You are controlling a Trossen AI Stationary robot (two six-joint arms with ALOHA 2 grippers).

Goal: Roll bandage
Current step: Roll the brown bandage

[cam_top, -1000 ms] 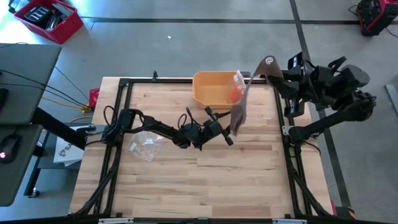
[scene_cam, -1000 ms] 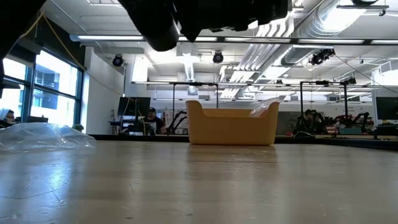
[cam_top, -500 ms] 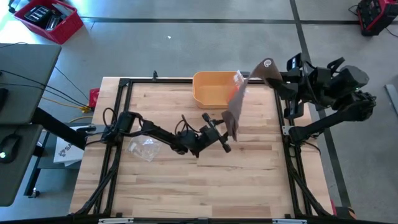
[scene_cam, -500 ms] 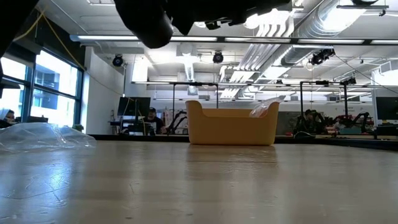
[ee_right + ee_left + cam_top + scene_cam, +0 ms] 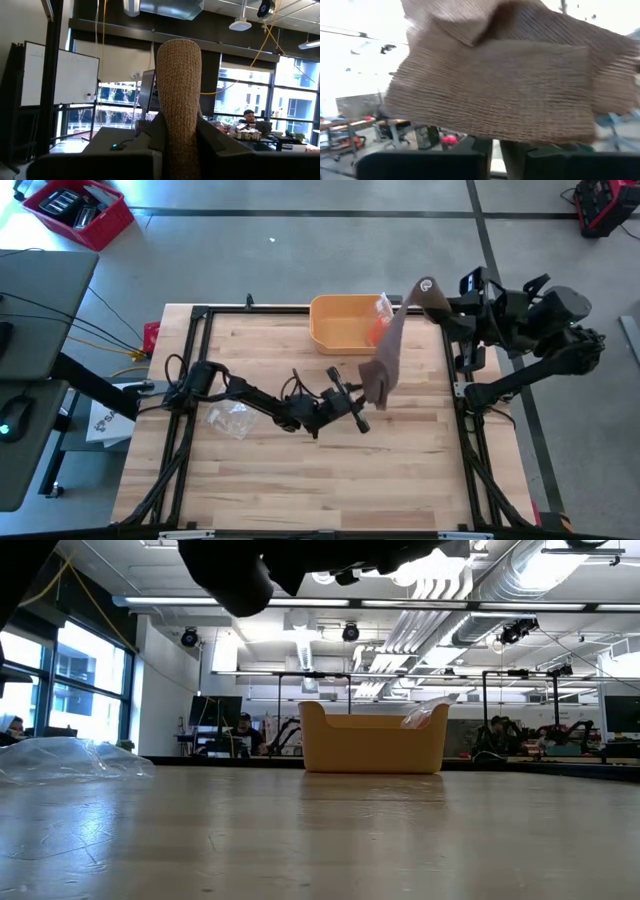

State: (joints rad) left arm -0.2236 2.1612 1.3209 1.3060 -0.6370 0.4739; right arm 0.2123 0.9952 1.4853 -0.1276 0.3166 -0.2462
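A brown woven bandage [image 5: 392, 345] hangs in the air as a strip between my two grippers, above the table's far right part. My right gripper [image 5: 440, 298] is shut on its upper end, beyond the table's far right corner. My left gripper [image 5: 364, 402] is shut on its lower, bunched end over the middle of the table. In the left wrist view the bandage [image 5: 495, 85] covers much of the picture. In the right wrist view it [image 5: 179, 100] stands up between the fingers. My left gripper holds the bandage's lower end [image 5: 374, 388], which is folded over itself in several layers [image 5: 470, 30]. The cloth hides the place of contact. This end is lifted clear of the table. My right gripper pinches the bandage's upper end [image 5: 180, 145] between its two fingers. The end sticks out past the fingertips as a narrow rounded tongue [image 5: 179, 55]. The strip runs from there down to the left gripper, clear of the table.
A yellow bin [image 5: 345, 322] with an orange thing in a clear wrapper stands at the table's far edge, just under the strip; it also shows in the low view [image 5: 372, 738]. A crumpled clear plastic bag [image 5: 232, 418] lies on the table's left part.
My left gripper has gone a little toward the table's near edge with the bandage's lower end. That end has turned and bunched, and shows wider than before. The upper end in my right gripper has stayed where it was.
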